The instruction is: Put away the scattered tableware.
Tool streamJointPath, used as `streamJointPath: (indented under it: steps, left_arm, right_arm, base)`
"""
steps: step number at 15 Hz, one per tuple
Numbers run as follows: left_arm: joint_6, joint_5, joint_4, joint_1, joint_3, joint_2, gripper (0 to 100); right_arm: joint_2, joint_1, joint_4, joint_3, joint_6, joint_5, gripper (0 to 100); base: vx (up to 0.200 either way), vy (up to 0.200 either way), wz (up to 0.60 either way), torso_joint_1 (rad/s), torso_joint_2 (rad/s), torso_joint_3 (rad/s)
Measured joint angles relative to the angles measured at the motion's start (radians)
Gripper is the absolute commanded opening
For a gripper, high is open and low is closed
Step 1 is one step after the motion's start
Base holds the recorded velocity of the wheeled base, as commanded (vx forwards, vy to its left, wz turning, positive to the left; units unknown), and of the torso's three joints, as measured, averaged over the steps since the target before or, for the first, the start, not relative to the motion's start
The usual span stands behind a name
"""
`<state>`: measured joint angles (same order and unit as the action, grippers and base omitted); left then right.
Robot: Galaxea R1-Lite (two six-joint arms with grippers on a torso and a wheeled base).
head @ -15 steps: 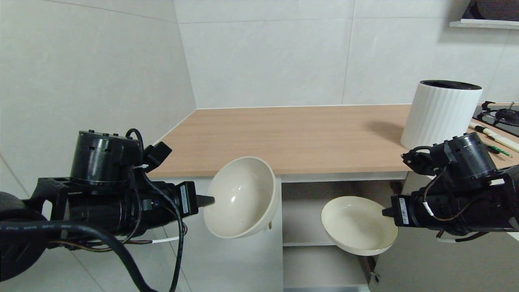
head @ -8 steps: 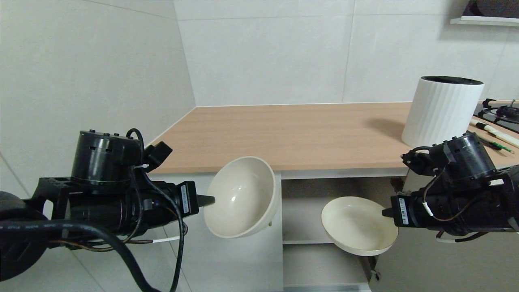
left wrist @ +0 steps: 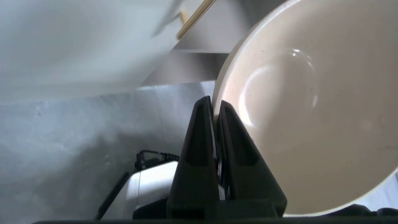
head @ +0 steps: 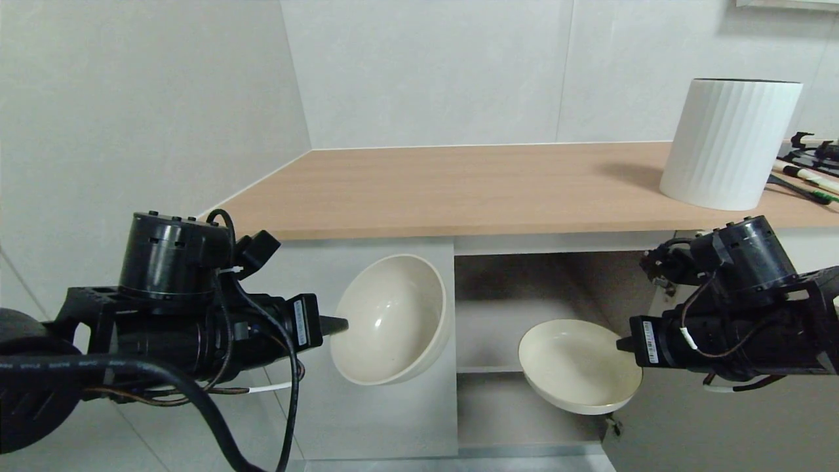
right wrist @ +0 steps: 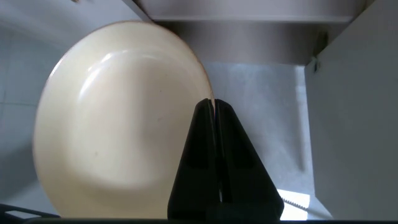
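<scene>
My left gripper is shut on the rim of a deep cream bowl, held tilted on its side in front of the closed cabinet door. In the left wrist view the gripper pinches the bowl at its edge. My right gripper is shut on the rim of a shallow cream plate, held before the open cabinet. The right wrist view shows that gripper clamped on the plate.
A wooden countertop runs above the cabinet. A tall white ribbed container stands at its right end, with utensils beyond it. A shelf divides the open cabinet. Tiled walls close off the left and back.
The whole head view has shifted: the countertop sits higher in the picture and more of the cabinet shows. Both arms keep the same hold on bowl and plate.
</scene>
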<state>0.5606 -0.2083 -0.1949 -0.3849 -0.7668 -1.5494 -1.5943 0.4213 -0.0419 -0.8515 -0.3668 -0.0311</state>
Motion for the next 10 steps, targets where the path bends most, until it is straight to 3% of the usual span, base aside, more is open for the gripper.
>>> streamJointPath:
  steps: [4, 10]
  left_arm:
    - [0.0, 0.0, -0.001, 0.0, 0.0, -0.002, 0]
    - [0.0, 0.006, 0.0, 0.0, -0.011, -0.012, 0]
  right_arm:
    - [-0.007, 0.0, 0.001, 0.0, 0.0, 0.0, 0]
    - [-0.034, 0.0, 0.054, -0.003, -0.004, 0.0, 0]
  base:
    - [0.0, 0.0, 0.0, -0.073, 0.35, 0.268]
    - [0.0, 0.0, 0.0, -0.009, 0.03, 0.021]
